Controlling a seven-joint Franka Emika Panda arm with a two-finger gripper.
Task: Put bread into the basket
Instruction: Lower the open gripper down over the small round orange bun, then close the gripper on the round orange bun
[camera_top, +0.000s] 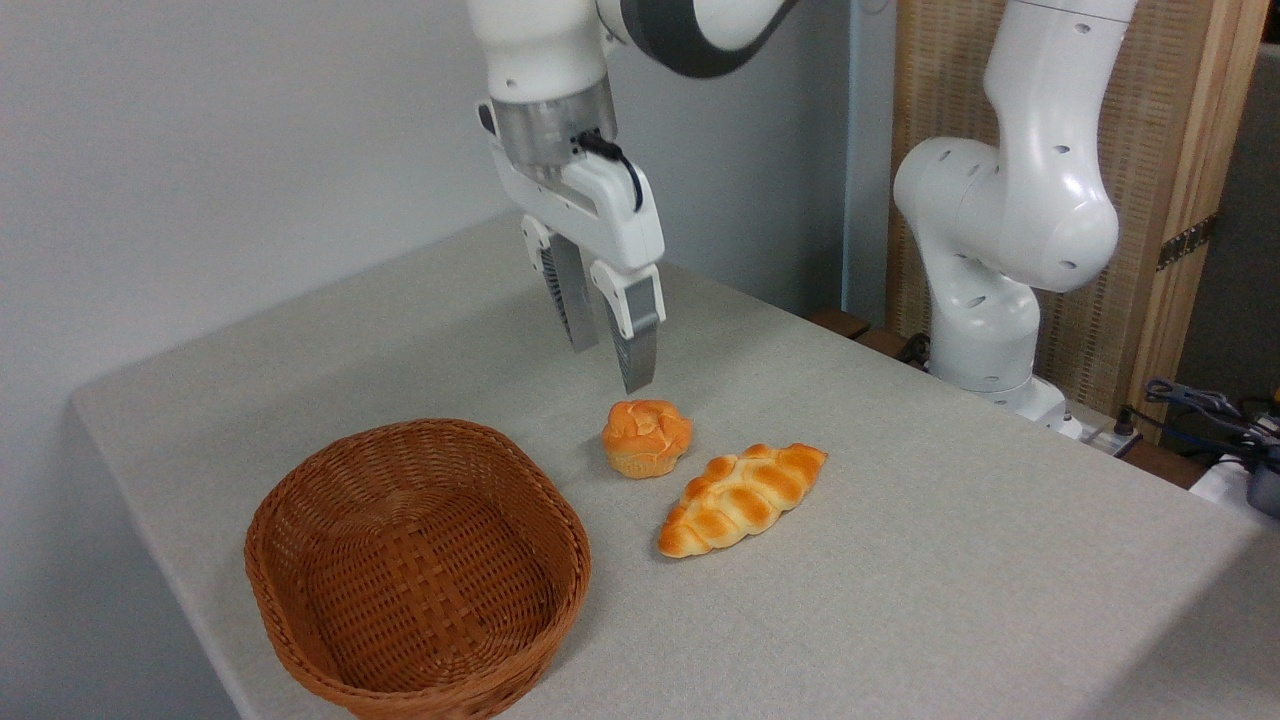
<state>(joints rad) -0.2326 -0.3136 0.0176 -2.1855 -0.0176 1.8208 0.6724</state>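
The bread (646, 437) is a small round bun shaped like a muffin, with an orange-golden top cracked into rosette-like lobes and a paler, lightly ridged base. It sits upright on the grey counter (900, 560), just below the end effector (606, 350) and slightly to its right in the picture, not touched by it.

The end effector hangs in the air with its two fingers pointing down. They stand a modest gap apart and nothing is between them; the nearer fingertip (637, 372) ends a little above the bun's top.

The basket (420, 575) lies lower and to the left of the end effector, near the counter's left edge. It is brown woven wicker, an oval bowl with a thick rim, much wider than the bun, and its woven floor is bare, with nothing inside.

A longer braided golden-brown loaf (742, 497) lies on the counter below and to the right of the end effector, just beside the bun; whether they touch cannot be told.
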